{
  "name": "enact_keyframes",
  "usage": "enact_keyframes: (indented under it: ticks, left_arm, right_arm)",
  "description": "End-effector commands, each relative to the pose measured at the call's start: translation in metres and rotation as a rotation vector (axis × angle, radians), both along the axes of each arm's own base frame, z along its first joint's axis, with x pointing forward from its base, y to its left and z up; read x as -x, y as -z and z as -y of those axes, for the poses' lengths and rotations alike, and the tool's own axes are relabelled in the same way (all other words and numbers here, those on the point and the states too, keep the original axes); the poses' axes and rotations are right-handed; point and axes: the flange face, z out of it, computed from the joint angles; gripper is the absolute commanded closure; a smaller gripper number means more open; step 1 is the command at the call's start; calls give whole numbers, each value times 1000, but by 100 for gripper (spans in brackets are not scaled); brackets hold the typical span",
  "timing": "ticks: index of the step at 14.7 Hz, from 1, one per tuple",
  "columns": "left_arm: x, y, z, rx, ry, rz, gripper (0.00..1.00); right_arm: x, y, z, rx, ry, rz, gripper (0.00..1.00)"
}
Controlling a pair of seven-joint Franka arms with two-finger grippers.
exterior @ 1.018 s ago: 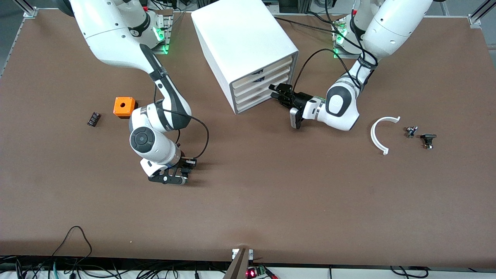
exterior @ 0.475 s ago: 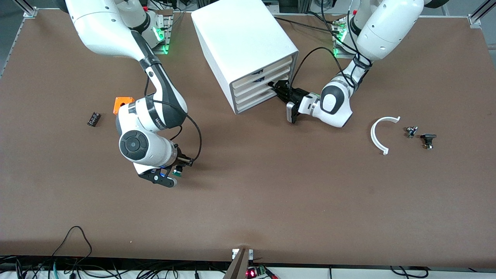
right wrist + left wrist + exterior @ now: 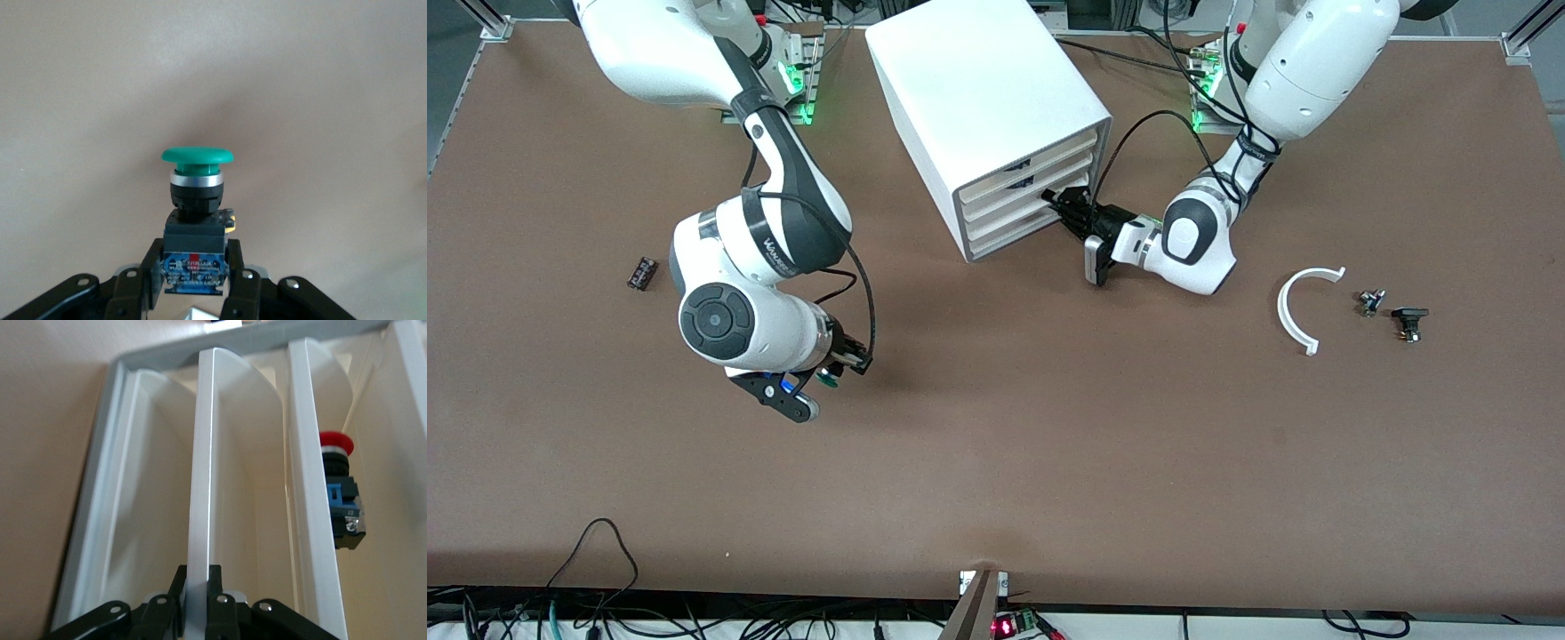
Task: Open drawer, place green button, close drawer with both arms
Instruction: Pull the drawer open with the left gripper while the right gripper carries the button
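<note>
The right gripper (image 3: 811,391) sits at the middle left of the front view, up in the air over bare table. Its fingers (image 3: 235,280) are clamped on the black body of the green button (image 3: 197,193). A second ago it was down low at the table; now it has lifted, and the button has come up with it. So the pick is done, I think, and the button can travel to the drawer.

The left gripper (image 3: 1074,213) is at the upper middle, at the front of the white cabinet (image 3: 978,80). It was apart a second ago. Now it is pinched together on the thin front edge of a drawer (image 3: 200,487). That drawer is not pulled out yet.

In the front view the button is only a tiny green speck. A red button (image 3: 339,490) hides inside another drawer. The right arm now covers the orange cube.
</note>
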Motion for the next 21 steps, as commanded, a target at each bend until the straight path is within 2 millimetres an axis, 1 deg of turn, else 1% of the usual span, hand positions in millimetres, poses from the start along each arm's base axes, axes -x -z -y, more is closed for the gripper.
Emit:
enact_keyframes:
  ticks: [1, 2, 4, 5, 6, 7, 9, 11, 12, 13, 14, 15, 16, 17, 18, 20, 21]
  left_arm:
    - [-55, -17, -21, -59, 9, 59, 100]
    - [-69, -22, -28, -103, 18, 55, 100]
    - [-104, -31, -50, -162, 15, 79, 100]
    - [-116, -33, -58, -179, 22, 99, 100]
    - [-127, -31, -67, -190, 25, 117, 100]
    - [-134, -27, -75, -196, 22, 125, 100]
    - [-139, -28, -77, -200, 24, 136, 100]
    - [-144, -30, -80, -207, 32, 151, 100]
    - [-145, -31, -82, -211, 34, 155, 94]
    - [-146, -33, -83, -213, 33, 159, 29]
    - [-148, -36, -86, -215, 33, 168, 0]
    - [-152, -40, -95, -227, 29, 174, 0]
    - [-155, -47, -97, -236, 28, 163, 0]
    - [-163, -64, -96, -242, 54, 154, 0]
    - [-171, -81, -96, -272, 89, 129, 0]
    - [-191, -122, -110, -366, 127, 64, 0]
    - [-197, -143, -111, -410, 146, 31, 0]
  right_arm:
    - [8, -25, -20, -19, 95, -8, 100]
    - [12, -30, -28, -27, 122, -9, 100]
    - [17, -48, -40, -36, 183, 3, 100]
    - [23, -54, -51, -34, 213, 12, 100]
    - [31, -58, -64, -30, 243, 14, 100]
    - [39, -60, -80, -24, 281, 13, 100]
    - [56, -77, -116, -36, 376, 42, 100]
    - [74, -81, -150, -49, 455, 59, 100]
    - [85, -83, -169, -61, 484, 76, 100]
    - [95, -83, -186, -72, 509, 87, 100]
    - [103, -80, -200, -74, 534, 101, 100]
    - [112, -77, -215, -76, 559, 120, 100]
    - [120, -67, -230, -74, 584, 130, 100]
    - [129, -57, -244, -75, 606, 134, 100]
    - [134, -47, -255, -77, 628, 146, 100]
    - [147, -19, -274, -60, 644, 167, 100]
    - [152, -3, -283, -62, 666, 176, 100]
